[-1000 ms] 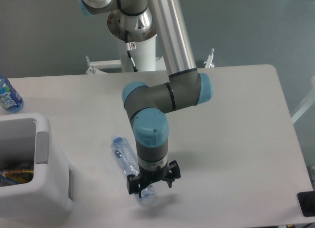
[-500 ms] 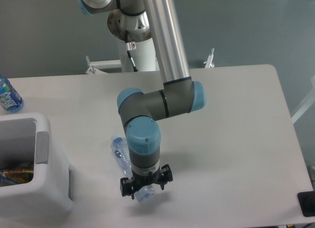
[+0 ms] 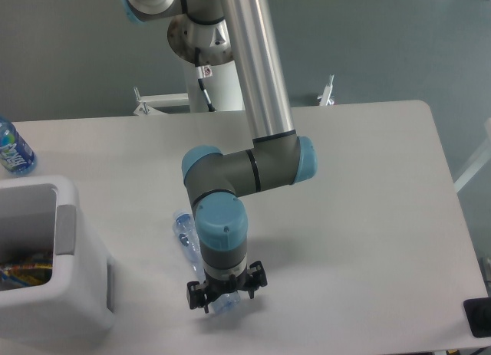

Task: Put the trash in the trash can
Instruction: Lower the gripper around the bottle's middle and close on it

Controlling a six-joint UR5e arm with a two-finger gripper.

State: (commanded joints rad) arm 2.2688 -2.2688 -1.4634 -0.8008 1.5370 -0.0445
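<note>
The trash, a flattened clear plastic bottle with a blue cap, lies slanted on the white table, cap end toward the upper left. My gripper points straight down over the bottle's lower end, near the table's front edge. Its fingers are spread and straddle the bottle, whose tip shows between them. The gripper looks open, and the fingertips show below the wrist. The trash can, a white boxy bin with a grey strip on its rim, stands at the left front, well left of the gripper.
An upright blue-labelled bottle stands at the table's far left edge behind the bin. Colourful items lie inside the bin. A black object sits at the front right corner. The arm's base rises behind the table.
The gripper has shifted left and slightly toward the front edge, coming down over the bottle's lower end. The bottle lies where it was.
</note>
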